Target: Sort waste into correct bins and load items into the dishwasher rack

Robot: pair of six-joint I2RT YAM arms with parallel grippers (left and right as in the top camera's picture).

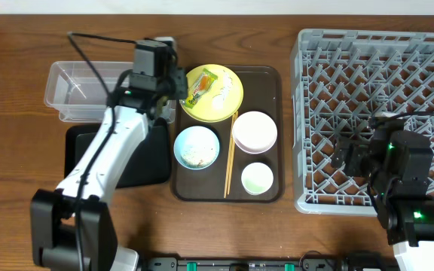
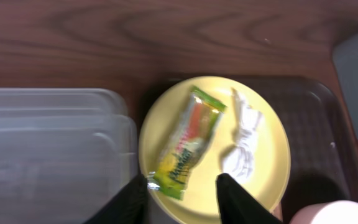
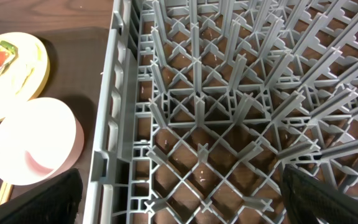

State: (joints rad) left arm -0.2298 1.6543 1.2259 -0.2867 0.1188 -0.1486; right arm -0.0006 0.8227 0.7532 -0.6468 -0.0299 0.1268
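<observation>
On the round yellow plate (image 1: pixel 228 102) (image 2: pixel 263 180) lie a yellow-green wrapper (image 1: pixel 200 86) (image 2: pixel 188 143) and a crumpled white paper scrap (image 1: pixel 221 92) (image 2: pixel 241 140). My left gripper (image 1: pixel 179 89) (image 2: pixel 182 196) hovers at the plate's left edge, open, its fingers either side of the wrapper's near end. A light blue bowl (image 1: pixel 197 147) holds rice grains. Beside it are the pinkish bowl (image 1: pixel 255 132) (image 3: pixel 33 149), the green cup (image 1: pixel 257 178) and the chopsticks (image 1: pixel 230 154). My right gripper (image 1: pixel 350 154) (image 3: pixel 191 199) stands wide open over the grey rack (image 1: pixel 379 45) (image 3: pixel 229 93), holding nothing.
The dishes sit on a dark brown serving tray (image 1: pixel 273 83). A clear plastic tub (image 1: pixel 81 90) (image 2: pixel 48 155) stands left of the plate, with a shallow black tray (image 1: pixel 138 162) in front of it under the left arm. Wooden tabletop surrounds everything.
</observation>
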